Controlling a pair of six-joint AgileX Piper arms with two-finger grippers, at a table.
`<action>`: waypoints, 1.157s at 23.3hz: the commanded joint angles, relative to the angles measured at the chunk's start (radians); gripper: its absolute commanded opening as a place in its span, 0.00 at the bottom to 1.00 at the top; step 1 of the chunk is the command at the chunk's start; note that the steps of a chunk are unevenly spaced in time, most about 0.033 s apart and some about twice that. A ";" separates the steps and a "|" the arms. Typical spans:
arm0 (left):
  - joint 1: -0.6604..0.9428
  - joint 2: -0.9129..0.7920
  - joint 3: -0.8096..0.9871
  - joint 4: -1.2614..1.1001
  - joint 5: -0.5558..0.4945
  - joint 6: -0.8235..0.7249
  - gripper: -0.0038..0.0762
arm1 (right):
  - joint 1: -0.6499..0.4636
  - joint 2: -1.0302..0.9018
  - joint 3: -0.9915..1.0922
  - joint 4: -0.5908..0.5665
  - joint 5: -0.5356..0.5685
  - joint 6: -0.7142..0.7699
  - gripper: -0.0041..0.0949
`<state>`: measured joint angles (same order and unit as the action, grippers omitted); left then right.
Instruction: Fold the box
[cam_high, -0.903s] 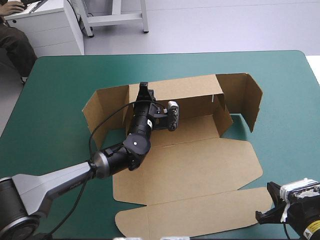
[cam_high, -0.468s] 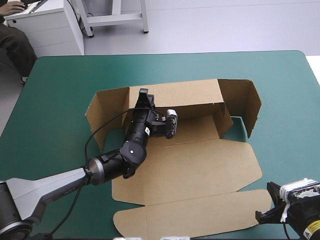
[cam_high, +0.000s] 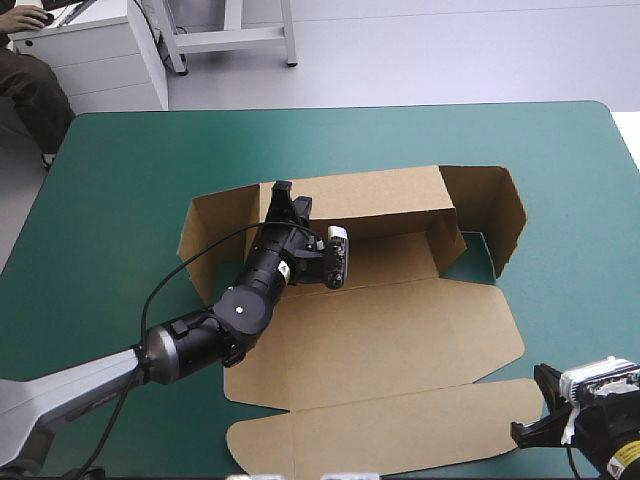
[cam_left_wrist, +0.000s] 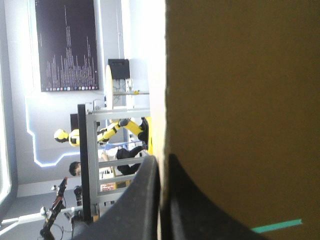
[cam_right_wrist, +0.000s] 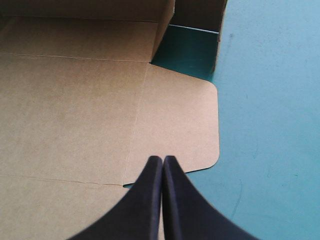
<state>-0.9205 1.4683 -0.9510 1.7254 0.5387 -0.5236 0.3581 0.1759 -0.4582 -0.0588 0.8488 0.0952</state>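
The left arm (cam_high: 255, 285) is a chain of glossy black cylinders with a small white disc on its round joint, a silver collar behind that, and a plain grey link running off toward the near left corner of the table (cam_high: 120, 180). The left gripper (cam_left_wrist: 161, 158) and the right gripper (cam_right_wrist: 163, 159) each end in two broad black fingers, angular and narrowing to a blunt tip. The right arm (cam_high: 600, 445), at the table's near right corner, is black with a small yellow mark.
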 joint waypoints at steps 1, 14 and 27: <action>-0.006 -0.084 -0.008 0.077 -0.051 0.002 0.04 | -0.005 0.014 -0.025 -0.005 -0.067 -0.010 0.02; -0.029 -0.126 -0.067 0.077 -0.042 0.050 0.04 | -0.005 0.014 -0.025 -0.005 -0.067 -0.010 0.02; -0.112 -0.291 -0.007 -0.012 -0.040 0.042 0.04 | -0.005 0.014 -0.025 0.006 -0.067 -0.010 0.02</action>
<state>-1.0309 1.1914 -0.9271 1.7011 0.4821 -0.5010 0.3581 0.1759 -0.4582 -0.0556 0.8488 0.0949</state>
